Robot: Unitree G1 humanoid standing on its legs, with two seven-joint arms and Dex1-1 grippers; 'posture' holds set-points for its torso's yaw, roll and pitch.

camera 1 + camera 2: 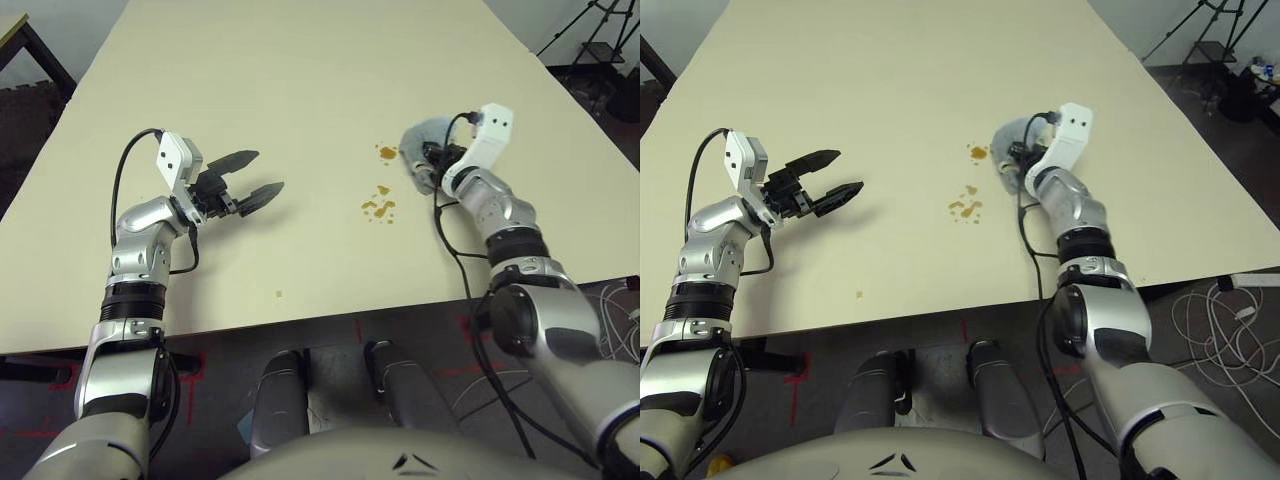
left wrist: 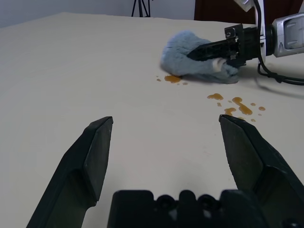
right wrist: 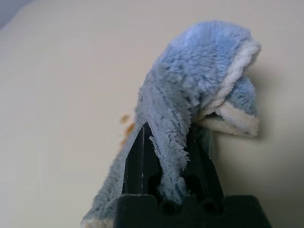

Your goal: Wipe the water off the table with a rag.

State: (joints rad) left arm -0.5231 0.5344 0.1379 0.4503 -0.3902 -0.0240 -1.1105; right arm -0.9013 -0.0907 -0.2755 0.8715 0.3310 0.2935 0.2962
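As the right claw (image 3: 170,135) reaches forward, gripping rag (image 3: 190,80)

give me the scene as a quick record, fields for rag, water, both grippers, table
rag: blue-grey with a pale hem, bunched, pinched in the right gripper, resting on the table
water: amber-brown splotches in two groups, one right beside the rag, one nearer the robot
right gripper: shut on the rag
left gripper: open, nothing between its fingers
table: pale cream top, not yet wiped dry
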